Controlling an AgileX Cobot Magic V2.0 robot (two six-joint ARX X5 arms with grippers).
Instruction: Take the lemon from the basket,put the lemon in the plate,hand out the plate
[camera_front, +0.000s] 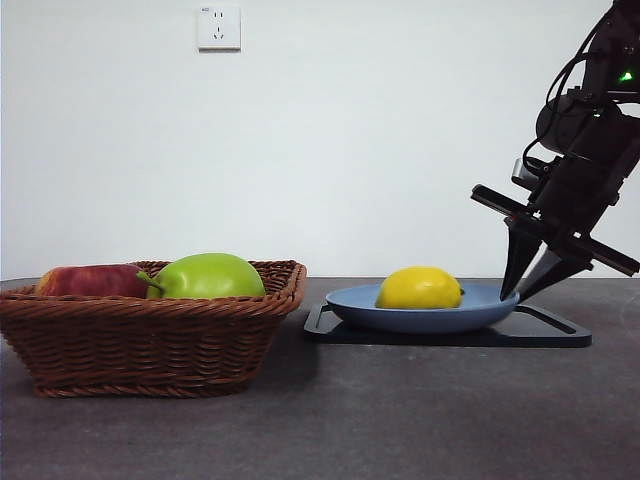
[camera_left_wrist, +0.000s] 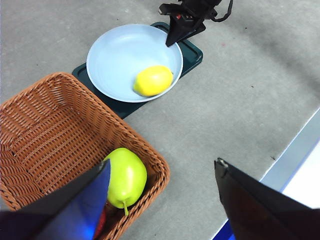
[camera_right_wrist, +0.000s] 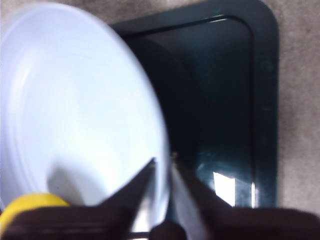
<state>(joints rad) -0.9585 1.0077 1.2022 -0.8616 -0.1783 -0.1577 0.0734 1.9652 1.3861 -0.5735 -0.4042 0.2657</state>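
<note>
The yellow lemon (camera_front: 418, 288) (camera_left_wrist: 153, 80) (camera_right_wrist: 30, 205) lies in the light blue plate (camera_front: 492, 302) (camera_left_wrist: 120, 50) (camera_right_wrist: 75, 100), which rests on a black tray. My right gripper (camera_front: 518, 293) (camera_left_wrist: 171, 42) (camera_right_wrist: 164, 159) reaches down at the plate's right edge, its jaws drawn in on the rim, one inside and one outside. The brown wicker basket (camera_front: 150, 340) (camera_left_wrist: 45, 135) stands to the left. My left gripper (camera_left_wrist: 161, 161) hovers open above the basket's corner, holding nothing.
A large green stemmed fruit (camera_front: 208, 276) (camera_left_wrist: 125, 175) and a red apple (camera_front: 90, 280) remain in the basket. The black tray (camera_front: 450, 335) (camera_left_wrist: 192, 55) (camera_right_wrist: 225, 100) lies under the plate. A pale table edge (camera_left_wrist: 295, 150) runs near the left gripper.
</note>
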